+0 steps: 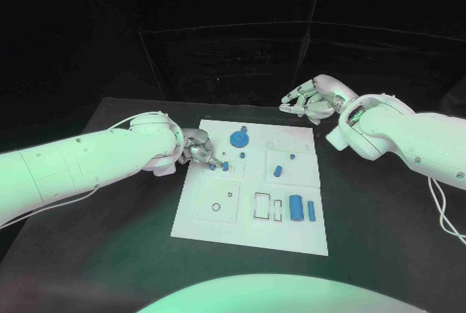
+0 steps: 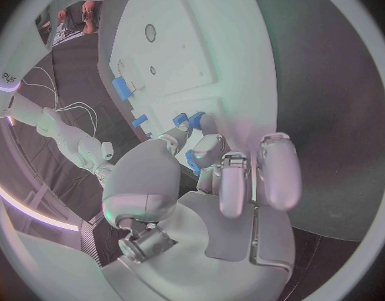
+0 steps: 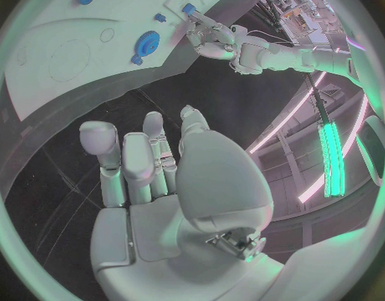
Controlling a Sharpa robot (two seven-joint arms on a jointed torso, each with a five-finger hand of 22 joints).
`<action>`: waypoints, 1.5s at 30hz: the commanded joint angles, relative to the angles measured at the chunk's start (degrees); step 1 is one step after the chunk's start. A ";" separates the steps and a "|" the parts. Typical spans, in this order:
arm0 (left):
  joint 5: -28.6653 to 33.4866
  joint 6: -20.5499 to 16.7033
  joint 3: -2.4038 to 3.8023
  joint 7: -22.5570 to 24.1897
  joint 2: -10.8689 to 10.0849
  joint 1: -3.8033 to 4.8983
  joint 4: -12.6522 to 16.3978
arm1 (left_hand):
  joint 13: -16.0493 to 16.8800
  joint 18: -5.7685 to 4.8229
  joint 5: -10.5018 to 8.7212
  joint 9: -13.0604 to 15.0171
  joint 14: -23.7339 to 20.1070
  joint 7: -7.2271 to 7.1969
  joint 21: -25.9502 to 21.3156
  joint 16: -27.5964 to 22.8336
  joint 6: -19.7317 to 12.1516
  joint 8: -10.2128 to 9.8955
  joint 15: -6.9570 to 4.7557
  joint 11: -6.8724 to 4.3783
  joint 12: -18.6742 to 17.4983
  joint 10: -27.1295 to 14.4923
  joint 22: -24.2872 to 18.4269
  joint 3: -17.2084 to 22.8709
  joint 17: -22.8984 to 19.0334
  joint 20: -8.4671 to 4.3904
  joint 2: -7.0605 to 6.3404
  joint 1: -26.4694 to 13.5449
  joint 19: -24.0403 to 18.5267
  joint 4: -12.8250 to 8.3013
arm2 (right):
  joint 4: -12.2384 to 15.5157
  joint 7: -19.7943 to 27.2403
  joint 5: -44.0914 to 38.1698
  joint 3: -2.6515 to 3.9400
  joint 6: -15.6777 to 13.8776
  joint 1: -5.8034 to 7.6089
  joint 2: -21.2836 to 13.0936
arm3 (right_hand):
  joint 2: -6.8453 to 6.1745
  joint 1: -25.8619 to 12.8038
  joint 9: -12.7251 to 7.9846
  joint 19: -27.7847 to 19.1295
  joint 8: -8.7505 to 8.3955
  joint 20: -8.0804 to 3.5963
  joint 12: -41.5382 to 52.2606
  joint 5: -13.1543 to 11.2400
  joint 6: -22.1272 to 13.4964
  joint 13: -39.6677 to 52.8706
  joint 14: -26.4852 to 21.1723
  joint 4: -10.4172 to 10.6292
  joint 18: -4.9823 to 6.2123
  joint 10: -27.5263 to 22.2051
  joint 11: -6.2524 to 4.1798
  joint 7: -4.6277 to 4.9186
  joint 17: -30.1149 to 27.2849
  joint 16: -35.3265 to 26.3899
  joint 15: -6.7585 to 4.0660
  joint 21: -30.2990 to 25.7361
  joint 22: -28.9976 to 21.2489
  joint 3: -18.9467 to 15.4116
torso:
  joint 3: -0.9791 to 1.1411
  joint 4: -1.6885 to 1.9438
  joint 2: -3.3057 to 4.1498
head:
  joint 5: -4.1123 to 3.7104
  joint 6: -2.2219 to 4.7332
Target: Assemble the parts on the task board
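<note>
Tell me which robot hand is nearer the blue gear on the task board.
Left. The left robot hand is at the task board's left edge, beside the blue gear. The right robot hand hovers beyond the board's far right corner, farther away.

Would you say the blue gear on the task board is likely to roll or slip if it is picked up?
The blue gear lies flat on the task board, so it probably will not roll. It looks like small rigid plastic, likely light. Its toothed rim should help grip, though its thin profile may make pinching awkward.
</note>
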 commanded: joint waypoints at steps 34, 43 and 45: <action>6.24 -8.16 0.14 1.19 -3.52 0.44 3.67 | -4.24 -0.33 -0.04 -3.46 6.04 3.06 -4.02 0.37 -4.86 -7.36 1.39 2.47 -2.80 -3.19 0.97 -6.10 15.10 1.11 -0.54 0.74 1.38 1.83 | -0.29 0.44 -0.10 0.03 0.21 0.10 0.38 | 0.55 -0.16 -0.06 -0.34 0.26 0.07 -0.20 0.36 0.05 -0.09 0.45 0.13 1.19 -0.30 -0.03 -0.13 -0.05 -0.21 -0.13 -0.27 -0.07 -0.24 | -0.02 0.04 0.01 | -0.06 0.00; 4.19 -8.23 0.11 1.47 -4.69 0.45 6.01 | -5.14 -0.17 -0.04 -4.50 6.04 3.28 -4.65 0.37 -4.20 -8.42 1.63 2.70 -3.28 -3.85 0.58 -7.37 15.10 1.45 -1.19 2.14 1.22 1.55 | -0.37 0.44 -0.10 0.03 0.22 0.10 0.41 | 0.55 -0.16 -0.06 -0.34 0.26 0.07 -0.20 0.36 0.05 -0.09 0.45 0.13 1.19 -0.30 -0.03 -0.13 -0.05 -0.21 -0.13 -0.27 -0.07 -0.24 | 0.01 0.08 -0.05 | 0.14 -0.03; 2.98 -7.65 0.10 1.39 -4.78 0.42 6.08 | -5.12 -0.17 -0.04 -4.56 6.04 3.25 -4.64 0.37 -3.98 -8.41 1.64 2.69 -3.24 -3.84 0.59 -7.53 15.10 1.47 -1.23 2.24 1.23 1.57 | -0.39 0.44 -0.10 0.03 0.24 0.10 0.41 | 0.55 -0.16 -0.06 -0.34 0.26 0.07 -0.20 0.36 0.05 -0.09 0.45 0.13 1.19 -0.30 -0.03 -0.13 -0.05 -0.21 -0.13 -0.27 -0.07 -0.24 | 0.00 0.05 -0.02 | 0.19 -0.03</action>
